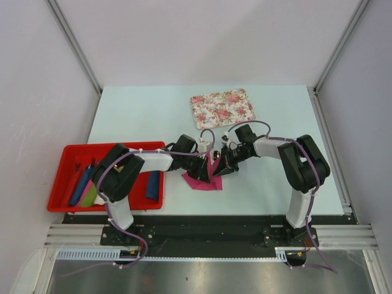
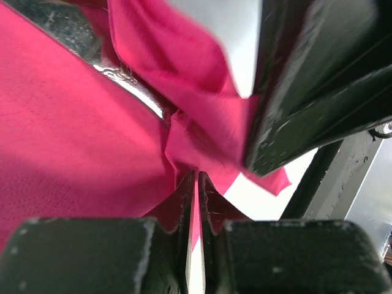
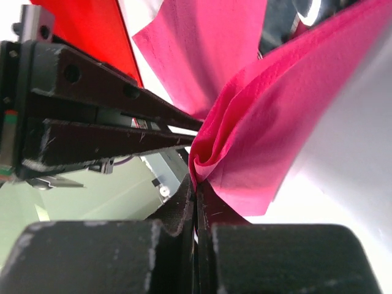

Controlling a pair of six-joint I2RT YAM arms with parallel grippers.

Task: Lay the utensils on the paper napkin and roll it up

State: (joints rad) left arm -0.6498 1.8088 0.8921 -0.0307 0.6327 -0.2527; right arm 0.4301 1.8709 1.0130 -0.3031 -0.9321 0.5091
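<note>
The magenta paper napkin lies crumpled on the table just in front of the two arms, one part lifted. My left gripper is shut on a pinched fold of the napkin, the paper caught between its jaws. Silvery utensils lie wrapped in the pink paper, only a shiny strip showing. My right gripper faces the left one closely and is shut on another fold of the napkin, gathered at its tips. The utensils are mostly hidden in the top view.
A red tray at the left holds blue rolls and a green roll. A floral mat lies at the back of the table. The left gripper's body fills the left of the right wrist view.
</note>
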